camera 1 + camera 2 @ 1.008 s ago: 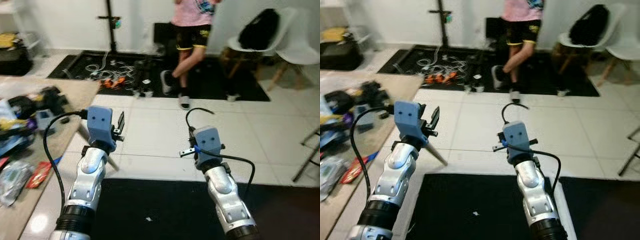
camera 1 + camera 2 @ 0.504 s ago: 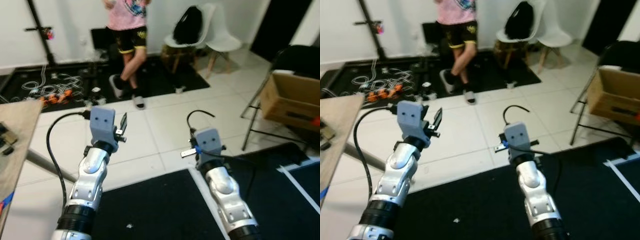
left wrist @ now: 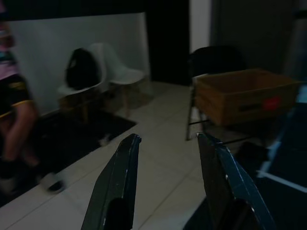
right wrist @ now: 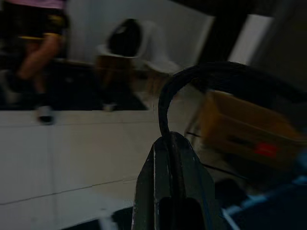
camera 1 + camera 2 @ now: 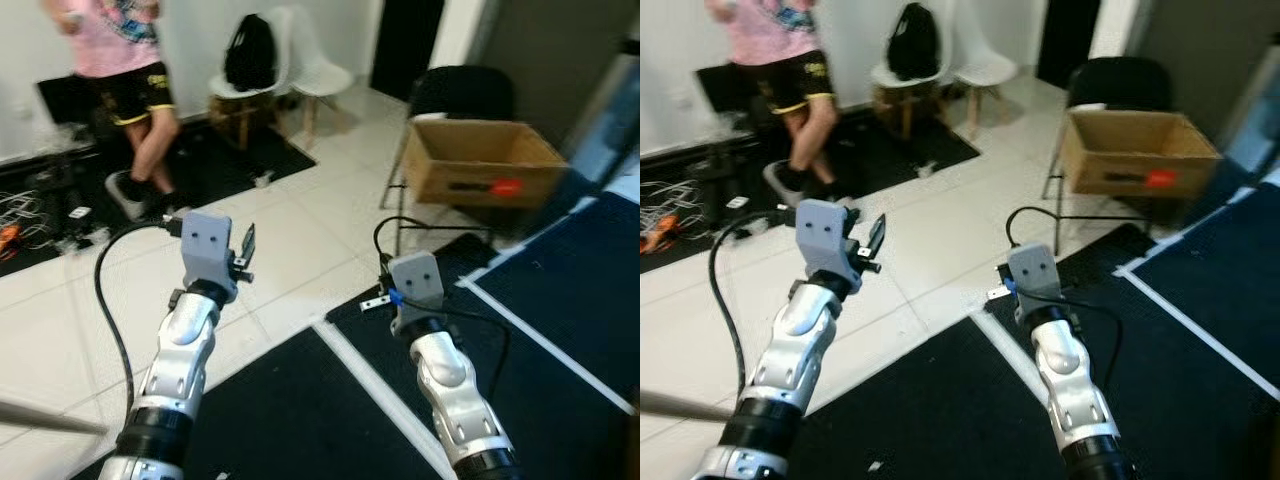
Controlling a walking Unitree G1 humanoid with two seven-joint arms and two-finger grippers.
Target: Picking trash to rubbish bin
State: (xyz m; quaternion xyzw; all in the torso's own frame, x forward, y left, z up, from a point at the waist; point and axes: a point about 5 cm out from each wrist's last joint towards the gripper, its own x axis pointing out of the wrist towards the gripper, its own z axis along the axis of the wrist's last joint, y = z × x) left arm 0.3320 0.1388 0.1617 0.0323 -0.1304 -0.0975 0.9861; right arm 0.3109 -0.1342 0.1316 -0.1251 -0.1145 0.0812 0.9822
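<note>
White tiles and black mats stretch toward a cardboard box [image 5: 480,160] on a chair, perhaps the bin. Both arms ride forward for walking: left end effector [image 3: 168,158] spread, empty; right end effector [image 4: 173,158] clenched on a black cable. The cable is the trash.

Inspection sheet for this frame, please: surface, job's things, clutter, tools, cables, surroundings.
Surface: white tile floor with black mats.
Job's things: open cardboard box resting on a black chair, red label on its side; trash, a black cable, in the right tool.
Clutter: nothing seen near the robot.
Tools: left tool open and empty, raised over the floor; right tool shut on a black cable.
Cables: black cable looping off the left arm; another arching over the right wrist; loose wires on the floor far left.
Surroundings: person standing; white chairs, one with a black backpack.
</note>
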